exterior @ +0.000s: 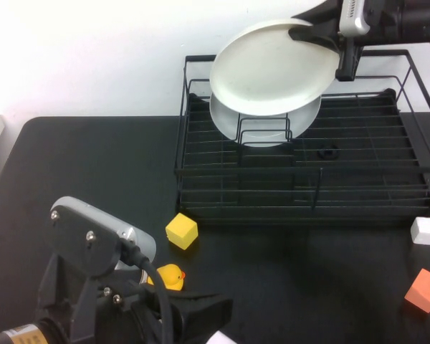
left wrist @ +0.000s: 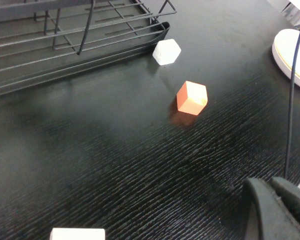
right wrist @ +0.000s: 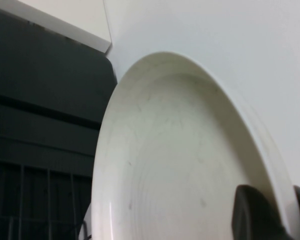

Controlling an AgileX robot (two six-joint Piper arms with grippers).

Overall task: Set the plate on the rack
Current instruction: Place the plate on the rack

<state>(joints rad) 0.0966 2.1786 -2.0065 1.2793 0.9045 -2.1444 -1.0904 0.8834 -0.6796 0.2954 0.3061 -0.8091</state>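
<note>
My right gripper (exterior: 317, 36) is shut on the rim of the glossy white plate (exterior: 272, 68) and holds it tilted in the air over the back left part of the black wire rack (exterior: 301, 208). In the right wrist view the plate (right wrist: 180, 165) fills the frame, with my fingers (right wrist: 255, 215) pinching its rim and rack wires (right wrist: 35, 200) below. A duller grey plate (exterior: 269, 131) stands upright in the rack's dividers, right under the held plate. My left gripper (exterior: 201, 315) is parked high over the table's front left, shut and empty (left wrist: 277, 210).
A yellow cube (exterior: 181, 231) and a yellow duck (exterior: 170, 276) lie in front of the rack's left end. A white cube (exterior: 426, 230) and an orange cube (exterior: 423, 290) lie at the front right. A small black object (exterior: 328, 151) sits on the rack floor.
</note>
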